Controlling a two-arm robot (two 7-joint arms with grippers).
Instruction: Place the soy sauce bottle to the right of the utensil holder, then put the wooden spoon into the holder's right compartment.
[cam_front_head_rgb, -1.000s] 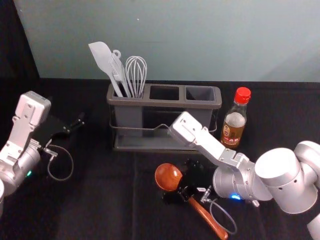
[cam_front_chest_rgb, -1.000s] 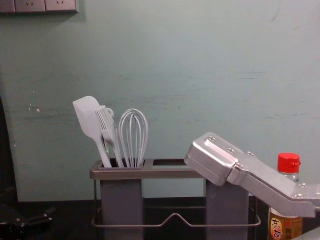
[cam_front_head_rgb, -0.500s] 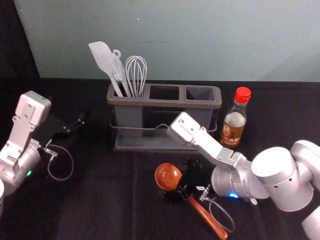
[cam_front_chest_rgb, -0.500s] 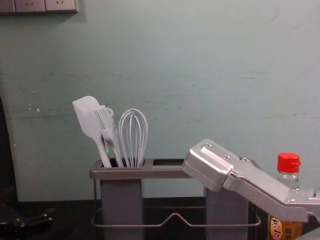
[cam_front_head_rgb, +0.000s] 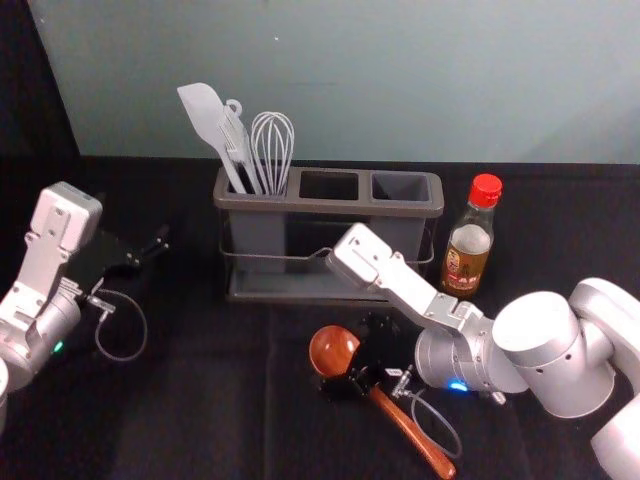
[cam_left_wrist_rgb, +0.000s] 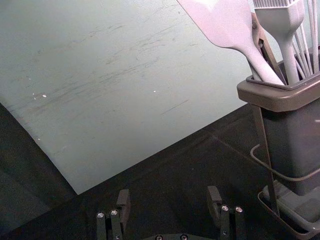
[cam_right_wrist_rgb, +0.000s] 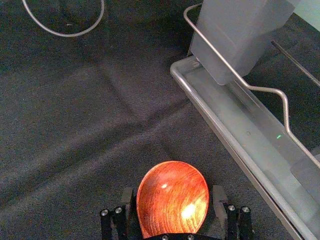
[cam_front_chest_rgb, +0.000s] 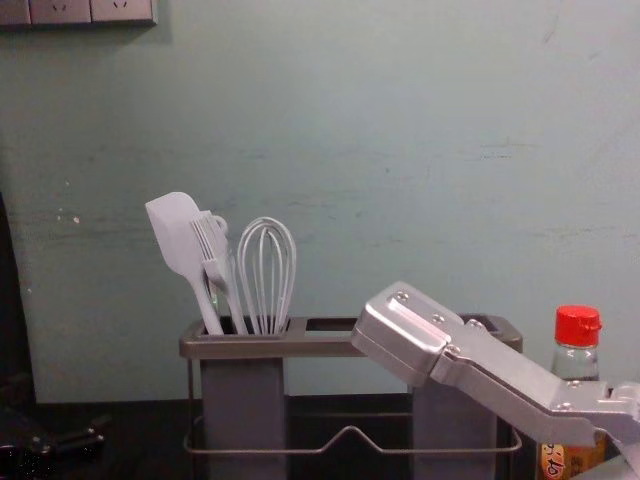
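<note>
On the near side of the holder (cam_front_head_rgb: 340, 207), the spoon (cam_front_head_rgb: 413, 433) lies on the cloth right under my right gripper (cam_right_wrist_rgb: 173, 197), so that arm is much the closer. I have its fingers spread, one to either side of the bowl (cam_front_head_rgb: 333, 350); from here I can't tell whether either touches the wood. The spoon's long axis runs slantwise: bowl to the far left, handle off to the near right. I judge the pick-up comes next: square the fingers across that line and close at the neck, since the round bowl could roll out of a pinch. The bottle (cam_front_head_rgb: 468, 250) stands upright to the holder's right, so I count that part done. My left gripper (cam_left_wrist_rgb: 168, 197) idles left of the holder, fingers apart.
</note>
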